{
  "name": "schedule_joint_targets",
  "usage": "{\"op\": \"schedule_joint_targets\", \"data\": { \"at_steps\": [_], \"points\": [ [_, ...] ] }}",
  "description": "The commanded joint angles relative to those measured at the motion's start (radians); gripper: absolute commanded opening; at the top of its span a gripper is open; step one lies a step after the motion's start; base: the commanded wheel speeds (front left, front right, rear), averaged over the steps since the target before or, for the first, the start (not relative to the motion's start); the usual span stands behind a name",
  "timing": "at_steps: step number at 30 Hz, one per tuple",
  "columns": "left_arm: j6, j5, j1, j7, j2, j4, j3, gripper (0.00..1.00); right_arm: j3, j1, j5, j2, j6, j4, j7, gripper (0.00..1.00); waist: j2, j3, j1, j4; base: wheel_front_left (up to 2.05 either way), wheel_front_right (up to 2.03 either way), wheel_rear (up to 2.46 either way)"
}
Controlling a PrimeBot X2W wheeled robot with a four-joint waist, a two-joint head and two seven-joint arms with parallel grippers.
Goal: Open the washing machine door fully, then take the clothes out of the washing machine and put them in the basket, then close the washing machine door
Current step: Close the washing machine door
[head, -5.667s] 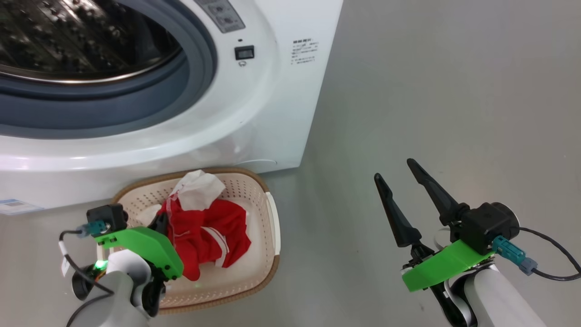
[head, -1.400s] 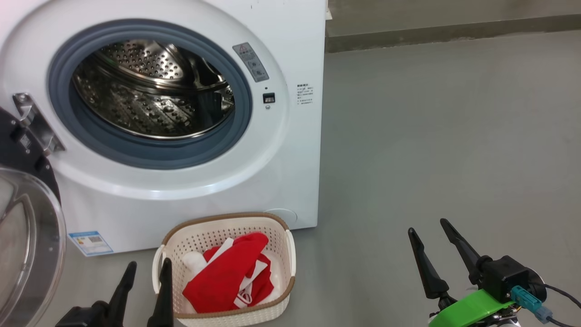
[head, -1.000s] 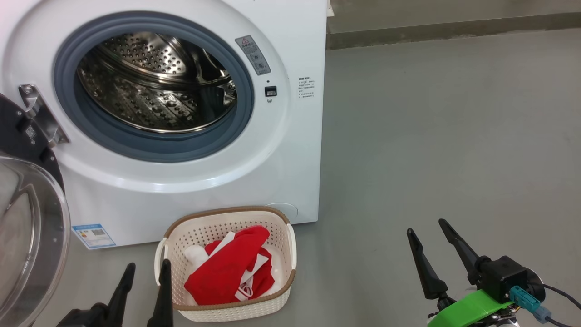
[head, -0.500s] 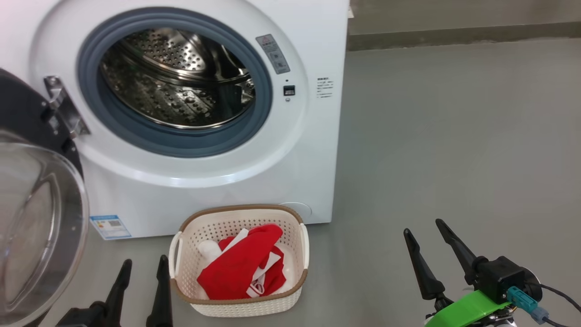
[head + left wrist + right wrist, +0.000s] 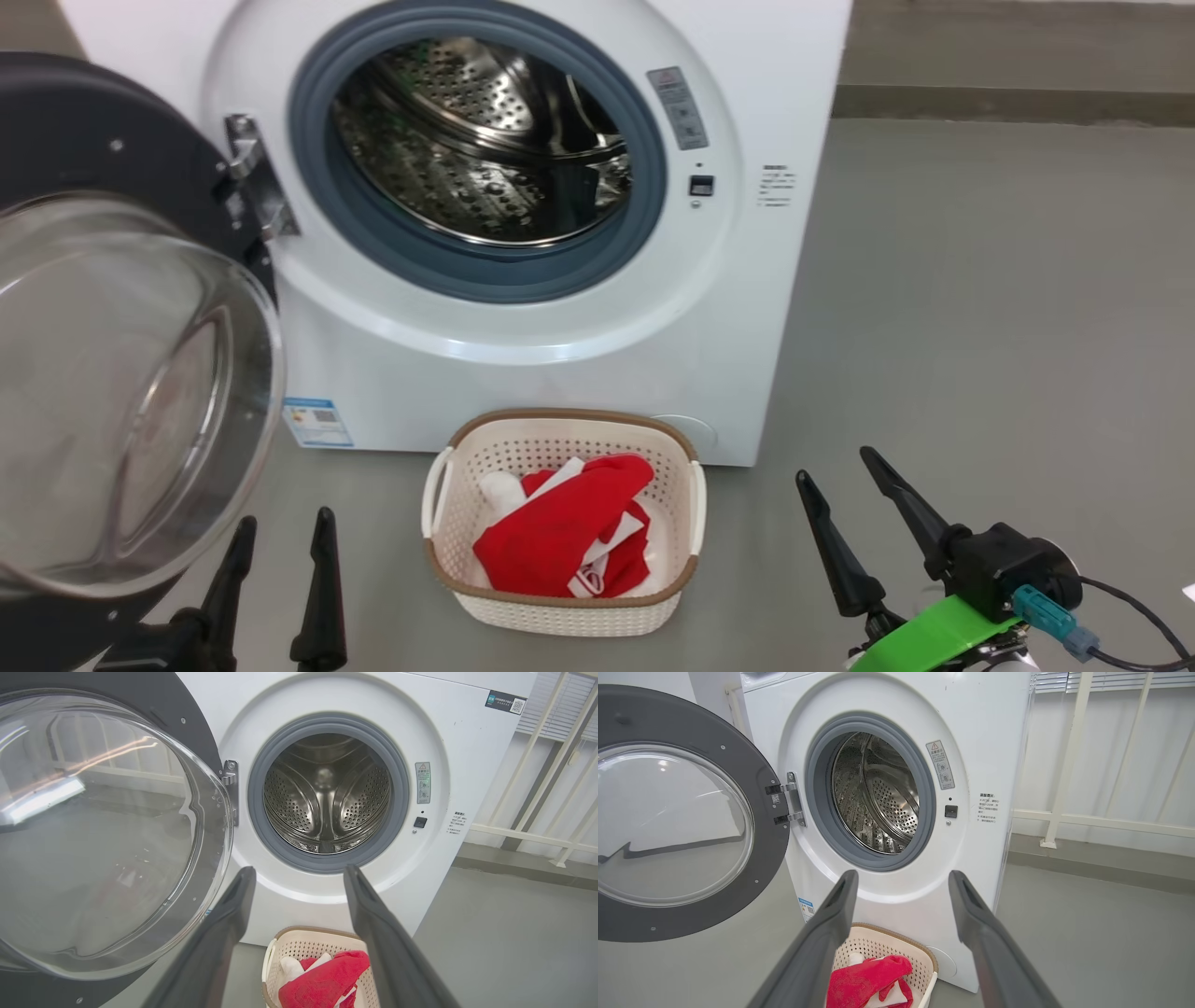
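Hanging released and empty: left hand [image 5: 286, 519] (earlier over basket [image 5: 565, 413]), right hand [image 5: 834, 465].

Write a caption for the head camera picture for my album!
Red clothes in the basket before the washing machine, washing machine door wide open, left gripper and right gripper open.

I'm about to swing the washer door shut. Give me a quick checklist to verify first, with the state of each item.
1. Drum free of laundry: ok, bare steel in the part that shows.
2. Clothes inside the basket: ok.
3. Grey ring free of fabric: ok.
4. Door swing path free of the basket: cannot tell; the basket stands on the floor right in front of the machine.
5. Left gripper open and empty, beside the door: ok.
6. Right gripper open and empty, away from the opening: ok.
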Motion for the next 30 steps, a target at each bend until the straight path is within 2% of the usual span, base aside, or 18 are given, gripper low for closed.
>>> {"op": "schedule_joint_targets", "data": {
  "at_steps": [1,30],
  "points": [
    [0.011,0.006,-0.019,0.004,0.022,-0.039,0.039,1.00,0.032,-0.047,0.013,-0.004,0.006,-0.028,-0.006,1.00,0.0000,-0.001,0.0000,0.047,0.00,0.00,0.00],
    [0.084,0.038,0.011,0.036,0.057,-0.140,0.066,1.00,0.161,-0.088,0.067,-0.034,0.006,-0.037,-0.006,1.00,0.0000,-0.020,0.0000,0.267,0.00,0.00,0.00]
  ]
}}
